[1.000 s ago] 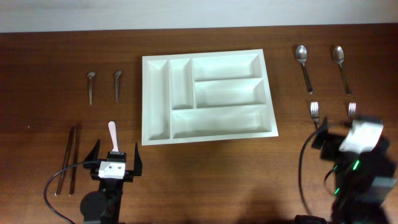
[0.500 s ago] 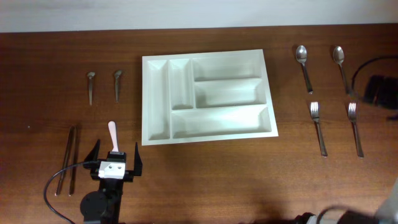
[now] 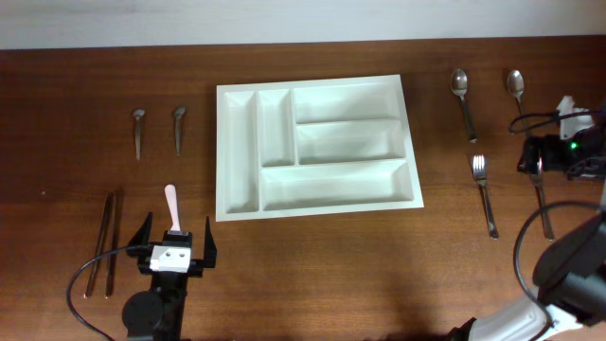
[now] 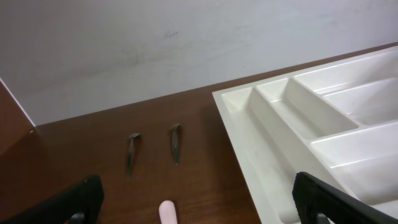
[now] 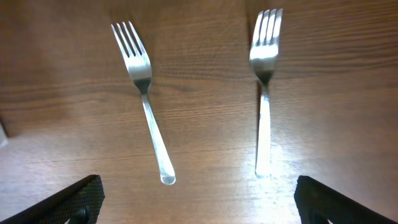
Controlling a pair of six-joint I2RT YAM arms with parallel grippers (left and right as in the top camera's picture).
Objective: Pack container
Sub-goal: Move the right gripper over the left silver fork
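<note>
- Container (image 3: 341, 142) sits mid-tabletop (image 3: 312, 275), empty, well to the left of my right pincer (image 5: 199, 200).
- That pincer gapes wide, hanging over two forks (image 5: 144, 87) whose handles point back at me (crosswise to the long compartments, so I judge a turn is needed).
- My left pincer (image 3: 176, 232), equally wide, is nearer the container, a pink-handled utensil (image 3: 170, 201) just ahead.
- Two spoons (image 3: 462, 95) lie beyond the forks; nothing blocks the way.
</note>
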